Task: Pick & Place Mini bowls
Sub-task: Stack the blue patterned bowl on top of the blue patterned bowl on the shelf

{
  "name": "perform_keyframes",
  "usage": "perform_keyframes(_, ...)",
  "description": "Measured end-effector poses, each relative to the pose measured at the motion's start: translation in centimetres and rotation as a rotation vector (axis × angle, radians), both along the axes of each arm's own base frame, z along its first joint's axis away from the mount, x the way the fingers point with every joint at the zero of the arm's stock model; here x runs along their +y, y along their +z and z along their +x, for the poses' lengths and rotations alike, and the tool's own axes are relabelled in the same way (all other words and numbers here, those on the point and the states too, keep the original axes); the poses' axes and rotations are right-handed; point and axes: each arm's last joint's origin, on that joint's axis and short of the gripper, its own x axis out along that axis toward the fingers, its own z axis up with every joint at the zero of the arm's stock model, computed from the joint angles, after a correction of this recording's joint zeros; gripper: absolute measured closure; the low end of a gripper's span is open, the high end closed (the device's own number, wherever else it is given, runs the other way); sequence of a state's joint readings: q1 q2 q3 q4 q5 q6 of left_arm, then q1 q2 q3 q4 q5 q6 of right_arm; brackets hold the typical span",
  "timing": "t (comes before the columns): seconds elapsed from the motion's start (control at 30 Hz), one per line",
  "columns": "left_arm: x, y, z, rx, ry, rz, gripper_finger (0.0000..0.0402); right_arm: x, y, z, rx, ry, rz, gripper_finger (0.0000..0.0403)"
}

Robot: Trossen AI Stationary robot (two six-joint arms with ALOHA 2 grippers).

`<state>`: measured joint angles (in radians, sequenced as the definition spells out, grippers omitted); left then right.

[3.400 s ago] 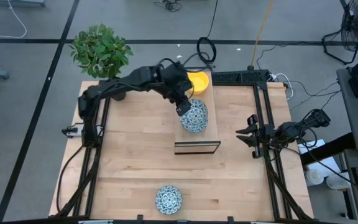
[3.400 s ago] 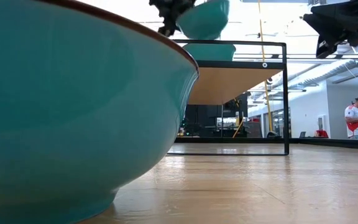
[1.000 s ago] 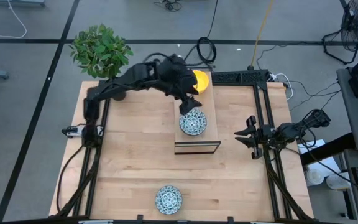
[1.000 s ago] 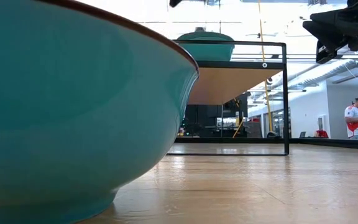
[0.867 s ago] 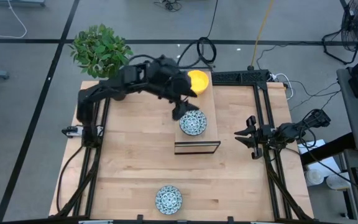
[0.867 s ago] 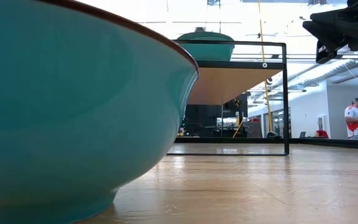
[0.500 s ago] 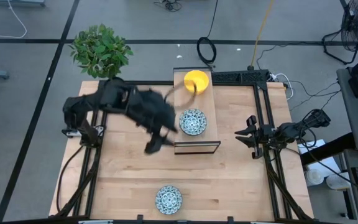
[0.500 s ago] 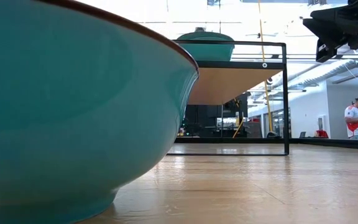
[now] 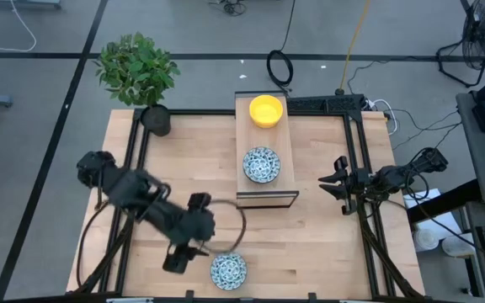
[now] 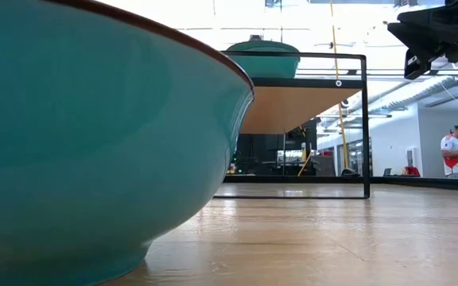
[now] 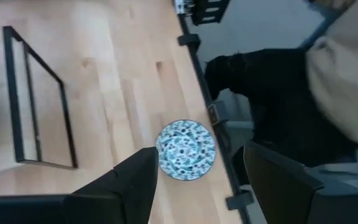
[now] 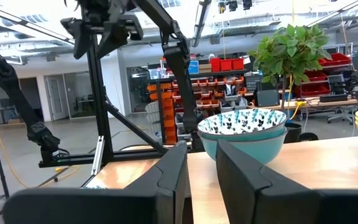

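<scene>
Three mini bowls sit on the raised shelf point(image 9: 265, 181) at the table's far middle: a yellow one point(image 9: 265, 110) and two stacked blue-floral ones point(image 9: 261, 164). Another floral bowl point(image 9: 227, 269) rests on its foot by the table's near edge; its light-blue outside fills the low view point(image 10: 94, 143). My left gripper point(image 9: 178, 259) hangs just left of that bowl, above the table. It is open, and the bowl point(image 11: 186, 149) shows between its fingers, untouched. My right gripper point(image 9: 337, 181) waits at the table's right side, open by a narrow gap and holding nothing.
A dark plant pot point(image 9: 156, 119) with a leafy plant stands at the table's far left corner. Black frame rails point(image 9: 133, 181) run along the table's left and right sides. Bare wood point(image 9: 310, 244) lies between the shelf and the near edge. A person point(image 10: 457, 151) stands far off in the room.
My left gripper has swung from above the shelf's floral bowl toward the table's left and near edges, ending beside the near floral bowl. The floral bowl it held has been set down into the one on the shelf.
</scene>
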<state>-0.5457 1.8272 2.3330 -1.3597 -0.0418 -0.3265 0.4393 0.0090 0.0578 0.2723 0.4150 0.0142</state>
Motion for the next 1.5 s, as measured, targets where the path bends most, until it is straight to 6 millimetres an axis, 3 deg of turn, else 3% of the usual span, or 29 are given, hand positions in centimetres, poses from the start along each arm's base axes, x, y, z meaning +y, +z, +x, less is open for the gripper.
perform_keyframes(0.47,-3.9,-2.0,-0.8,-0.015,0.037,0.132,0.0160,0.0,0.0,0.0,-0.002,-0.003,-0.007,0.0328)
perform_keyframes(0.7,-4.7,-7.5,0.7,0.116,0.084,0.227,0.0160,0.0,0.0,0.0,0.001,0.002,0.006,0.0328)
perform_keyframes(1.07,-3.2,-14.4,2.8,0.276,0.226,0.219,0.0160,0.0,-0.2,0.0,0.016,0.004,0.013,0.0328)
perform_keyframes(1.5,-4.6,-22.5,3.8,0.147,-0.105,0.202,0.0160,0.0,-0.3,0.1,0.027,0.003,0.010,0.0328)
